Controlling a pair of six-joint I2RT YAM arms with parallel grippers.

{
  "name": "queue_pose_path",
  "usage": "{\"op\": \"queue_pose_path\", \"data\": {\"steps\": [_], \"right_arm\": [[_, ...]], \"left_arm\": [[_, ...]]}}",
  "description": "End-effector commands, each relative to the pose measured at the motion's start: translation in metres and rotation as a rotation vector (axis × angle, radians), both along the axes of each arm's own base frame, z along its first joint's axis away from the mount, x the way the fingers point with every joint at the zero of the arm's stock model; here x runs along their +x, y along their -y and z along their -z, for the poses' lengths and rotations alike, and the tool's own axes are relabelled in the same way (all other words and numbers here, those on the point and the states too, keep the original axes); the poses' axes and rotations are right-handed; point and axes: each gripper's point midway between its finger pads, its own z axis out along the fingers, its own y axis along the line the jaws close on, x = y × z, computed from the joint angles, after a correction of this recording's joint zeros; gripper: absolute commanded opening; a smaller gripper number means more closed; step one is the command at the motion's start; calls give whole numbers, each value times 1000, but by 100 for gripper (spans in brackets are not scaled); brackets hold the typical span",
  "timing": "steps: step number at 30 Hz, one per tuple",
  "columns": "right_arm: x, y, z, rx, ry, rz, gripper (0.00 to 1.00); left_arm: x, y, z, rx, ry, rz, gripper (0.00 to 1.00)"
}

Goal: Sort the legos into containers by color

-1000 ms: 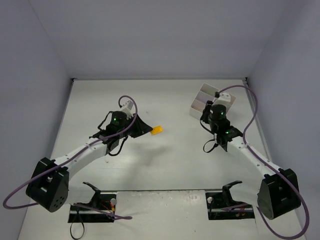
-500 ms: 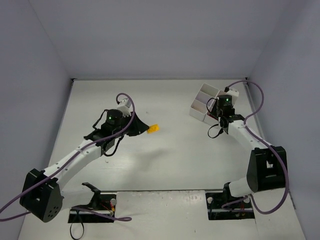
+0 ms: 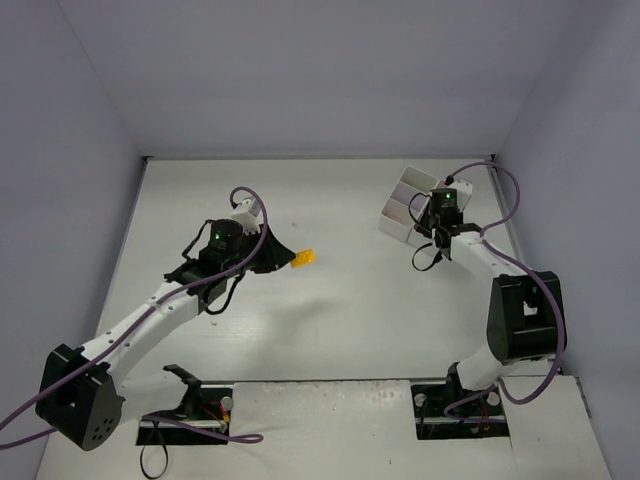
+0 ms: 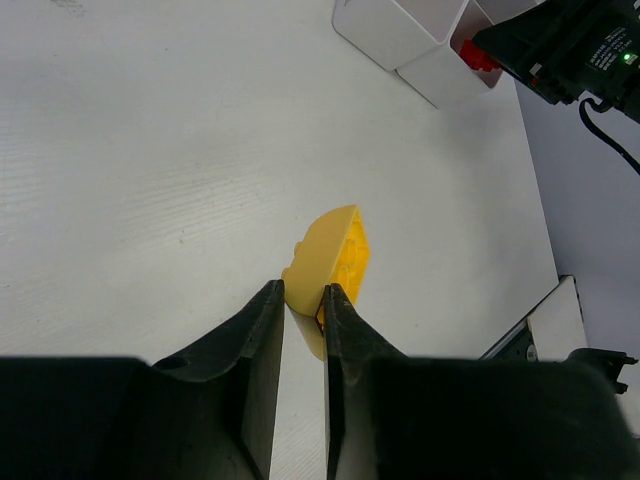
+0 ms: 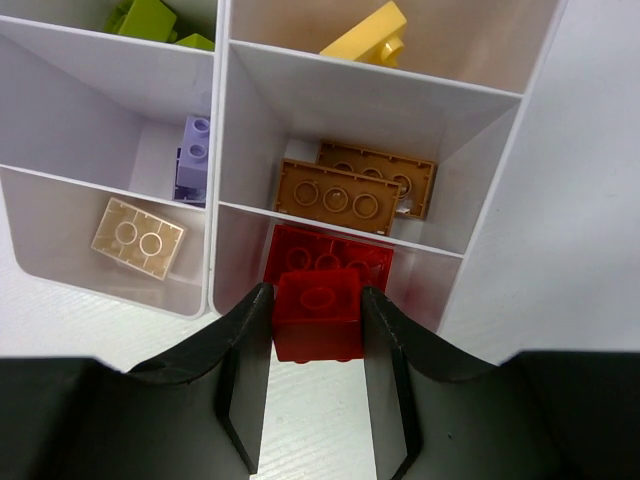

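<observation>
My left gripper [image 4: 303, 292] is shut on a yellow lego [image 4: 334, 252], held above the bare table; the same yellow lego [image 3: 304, 258] shows mid-table from above. My right gripper [image 5: 316, 300] is shut on a red lego [image 5: 318, 312], held over the near wall of the white containers tray [image 5: 218, 150]. Below it, in the near right compartment, lies another red lego [image 5: 330, 252]. The tray also holds two brown legos [image 5: 340, 192], a lavender one [image 5: 194, 152], a cream one [image 5: 138, 235], lime green ones [image 5: 150, 18] and a yellow one [image 5: 368, 35].
The tray [image 3: 405, 205] stands at the far right near the right wall. The right arm's cable [image 3: 505, 215] loops beside it. Both arm bases sit at the near edge.
The right arm has come down lower at the tray with the red lego. The left arm has shifted slightly left and back with the yellow lego.
</observation>
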Motion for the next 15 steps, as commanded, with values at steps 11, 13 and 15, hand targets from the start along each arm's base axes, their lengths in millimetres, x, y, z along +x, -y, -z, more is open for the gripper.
{"op": "queue_pose_path", "data": {"steps": [11,13,15], "right_arm": [[20,5,-24,35,76,52,28],[20,5,-24,37,76,51,29],[21,5,-26,40,79,51,29]], "left_arm": [[7,5,-44,-47,123,16,12],[6,5,-45,-50,125,16,12],[6,5,-46,-51,124,17,12]]}}
